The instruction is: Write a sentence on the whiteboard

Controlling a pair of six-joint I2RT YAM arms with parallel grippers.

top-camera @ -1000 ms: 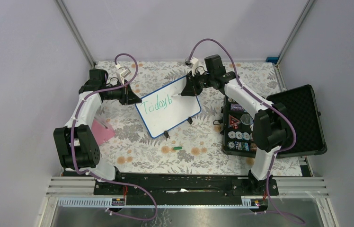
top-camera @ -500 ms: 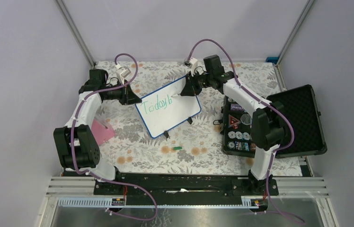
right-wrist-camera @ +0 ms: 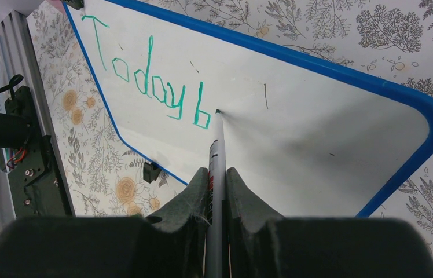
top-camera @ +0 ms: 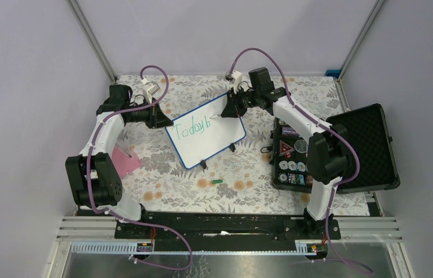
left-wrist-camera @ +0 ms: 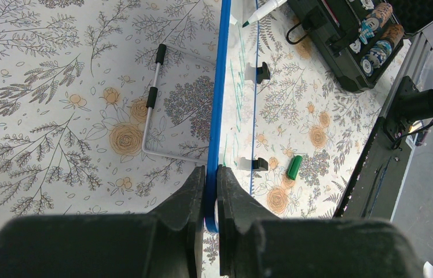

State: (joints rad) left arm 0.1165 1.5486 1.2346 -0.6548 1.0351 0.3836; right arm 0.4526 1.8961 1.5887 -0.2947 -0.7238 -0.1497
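Observation:
The whiteboard (top-camera: 211, 139) stands tilted on its black feet in the middle of the table. My left gripper (left-wrist-camera: 212, 191) is shut on its blue frame (left-wrist-camera: 217, 104) at the left edge. The sentence (right-wrist-camera: 145, 87) reads "Today b" in green. A grey marker (right-wrist-camera: 216, 150) is held in my right gripper (right-wrist-camera: 217, 179), which is shut on its barrel. The marker's tip touches the board just right of the "b". From above, the right gripper (top-camera: 228, 111) hangs over the board's far edge and the left gripper (top-camera: 165, 121) sits at its left corner.
A green marker cap (top-camera: 217, 181) lies on the flowered cloth in front of the board. An open black case (top-camera: 370, 145) with small items sits at the right. A pink cloth (top-camera: 124, 162) lies by the left arm. A wire stand (left-wrist-camera: 150, 116) lies behind the board.
The right arm has shifted a touch to the left. The writing and the left arm look the same.

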